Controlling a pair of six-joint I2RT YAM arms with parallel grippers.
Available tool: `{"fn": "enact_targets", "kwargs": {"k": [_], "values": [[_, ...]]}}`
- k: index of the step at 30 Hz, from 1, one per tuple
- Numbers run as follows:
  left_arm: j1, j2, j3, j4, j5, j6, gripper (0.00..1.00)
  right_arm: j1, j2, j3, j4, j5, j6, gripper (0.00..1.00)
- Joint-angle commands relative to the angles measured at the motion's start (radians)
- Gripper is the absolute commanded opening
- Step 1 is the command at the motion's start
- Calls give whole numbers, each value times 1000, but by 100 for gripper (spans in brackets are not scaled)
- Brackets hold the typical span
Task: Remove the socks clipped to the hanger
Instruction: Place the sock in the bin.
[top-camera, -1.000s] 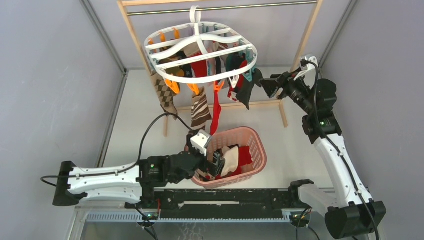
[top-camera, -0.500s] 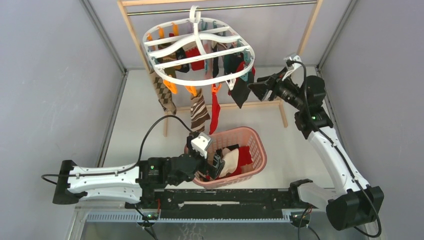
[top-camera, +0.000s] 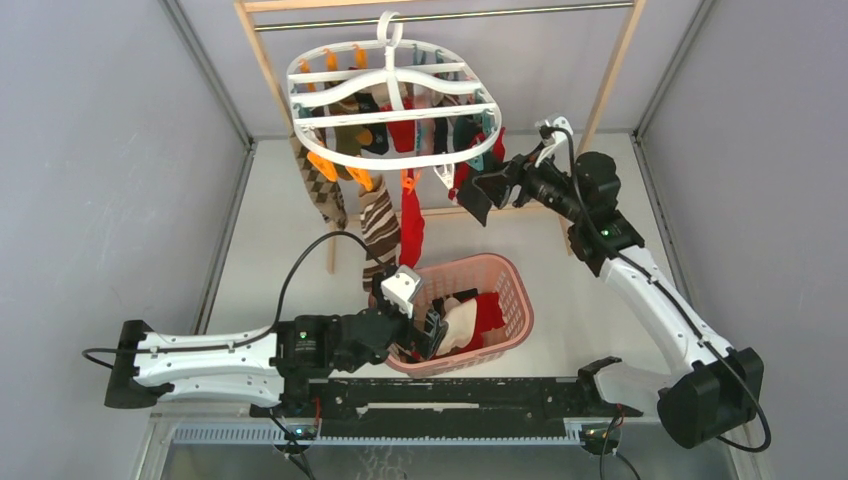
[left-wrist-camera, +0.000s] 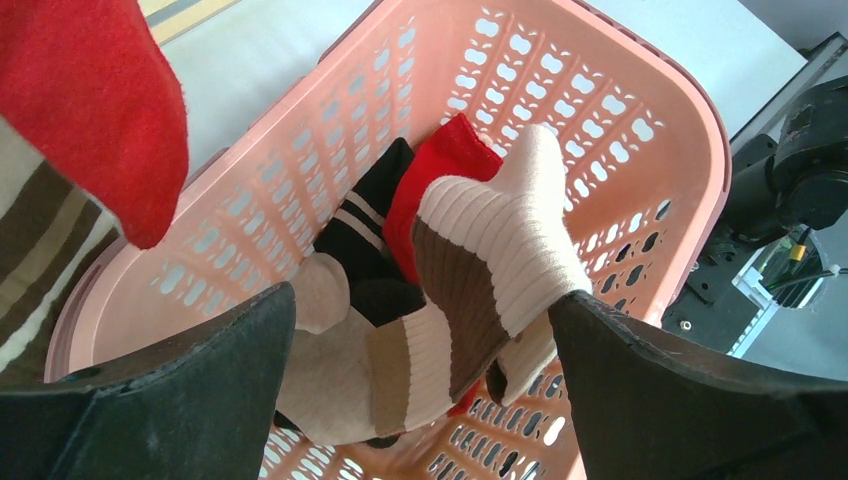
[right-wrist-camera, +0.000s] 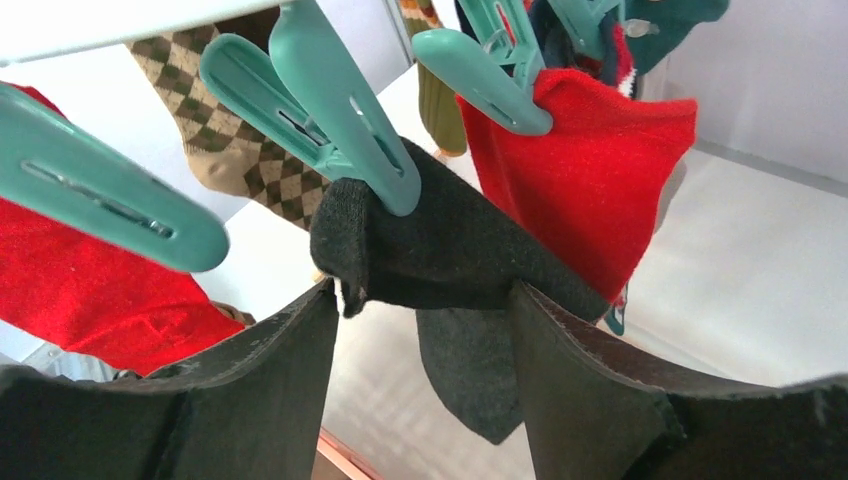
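Black knit, thin and limp, is what the right gripper (right-wrist-camera: 422, 292) has between its jaws: the black sock (right-wrist-camera: 450, 250) hangs from the hanger (top-camera: 393, 75) at the rim on the robot's right. It is pinched at the cuff by a teal clip (right-wrist-camera: 340, 110). The jaws stand partly closed, one finger on each side of the bunched fabric and touching it. Whether they press hard enough to hold cannot be told from the pictures.

The sock looks very light and soft, so it should fold and stretch rather than resist. The resistance will likely come from the clip's spring. The hanger swings freely from a single hook, so it may follow a pull instead of letting the sock go.

The best hold seems to be just under the clip, on the doubled cuff, where the cloth is thickest and least likely to slip. A grip lower on the loose foot would probably only stretch it. A red sock (right-wrist-camera: 590, 180) hangs close beside it on the next clip under the hanger and could be caught by mistake.

Below and nearer than the hanger, the left gripper (left-wrist-camera: 420, 305) hovers spread wide and empty over the pink basket (left-wrist-camera: 660, 70). Several socks already lie in it.
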Motion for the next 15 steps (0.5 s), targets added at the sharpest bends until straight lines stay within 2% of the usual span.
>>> {"fn": "enact_targets", "kwargs": {"k": [1,3,5,13,15], "values": [[-7,-13,70,6,-23,16,100,50,5,24,29,57,-50,71],[-7,-12,74,4,-24,18,100,59,17,37,19,85,-54,70],[-8,-12,76,3,-25,19,100,61,30,48,10,116,-52,63],[-8,-18,78,-2,-26,22,100,49,38,70,-25,155,-46,5],[-8,-19,79,-4,-26,23,100,45,25,69,-36,184,-47,1]]}}
